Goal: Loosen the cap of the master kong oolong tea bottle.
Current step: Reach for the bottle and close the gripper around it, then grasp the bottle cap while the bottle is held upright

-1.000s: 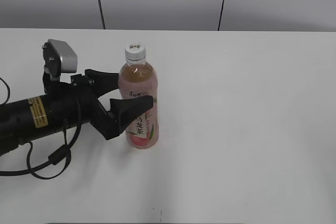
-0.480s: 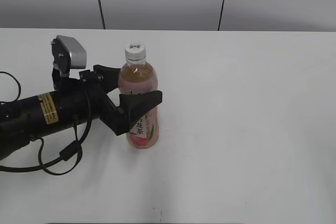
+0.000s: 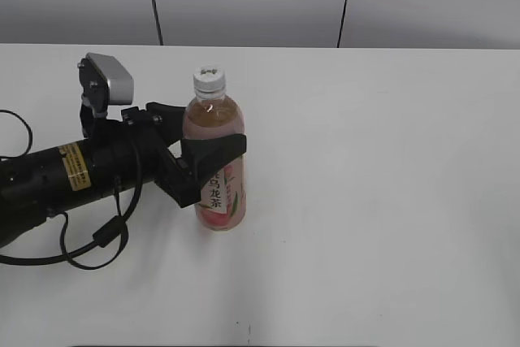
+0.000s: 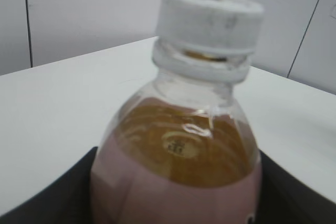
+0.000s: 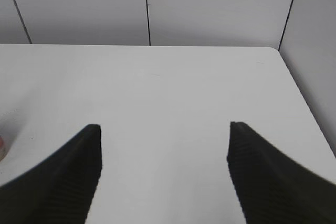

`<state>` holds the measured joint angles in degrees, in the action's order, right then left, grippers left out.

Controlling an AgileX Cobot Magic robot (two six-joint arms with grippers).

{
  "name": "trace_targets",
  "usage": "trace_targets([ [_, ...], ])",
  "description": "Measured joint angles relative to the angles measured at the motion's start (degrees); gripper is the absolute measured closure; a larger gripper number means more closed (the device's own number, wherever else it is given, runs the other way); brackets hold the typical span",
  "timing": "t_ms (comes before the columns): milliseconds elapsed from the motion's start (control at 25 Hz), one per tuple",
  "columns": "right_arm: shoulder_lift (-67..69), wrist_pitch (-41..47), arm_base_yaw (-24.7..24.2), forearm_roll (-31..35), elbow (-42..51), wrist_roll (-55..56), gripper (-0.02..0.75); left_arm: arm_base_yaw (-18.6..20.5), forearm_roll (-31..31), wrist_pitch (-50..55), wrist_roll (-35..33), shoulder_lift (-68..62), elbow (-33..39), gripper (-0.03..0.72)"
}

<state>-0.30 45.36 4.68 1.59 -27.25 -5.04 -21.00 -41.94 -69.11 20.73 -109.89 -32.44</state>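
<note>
Bottle (image 3: 215,164) upright between left fingers (image 3: 213,149)

A clear, glossy plastic bottle (image 3: 214,170) with a smooth pink printed label carries a white plastic cap (image 3: 209,80) with a ribbed edge; up close the cap looks matt and slightly scuffed. The desk (image 3: 390,201) is a smooth, matt white surface. The left gripper (image 3: 199,145) has matt black fingers (image 3: 213,147) that look like plastic, on a black arm bearing a glossy yellow sticker (image 3: 72,166). The right gripper's (image 5: 164,171) black fingers (image 5: 68,177) show fine ridged texture on their inner faces.
</note>
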Motion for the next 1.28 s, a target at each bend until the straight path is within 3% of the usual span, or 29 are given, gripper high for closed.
trace_targets([
  [440, 0.00, -0.72, 0.00, 0.00, 0.00, 0.00, 0.173, 0.00, 0.00, 0.00, 0.00, 0.00, 0.00, 0.221],
  [800, 0.00, -14.30, 0.00, 0.93, 0.00, 0.96, 0.173, 0.00, 0.00, 0.00, 0.00, 0.00, 0.00, 0.221],
  [1280, 0.00, -18.08, 0.00, 1.24, 0.00, 1.30, 0.173, 0.00, 0.00, 0.00, 0.00, 0.00, 0.00, 0.221],
])
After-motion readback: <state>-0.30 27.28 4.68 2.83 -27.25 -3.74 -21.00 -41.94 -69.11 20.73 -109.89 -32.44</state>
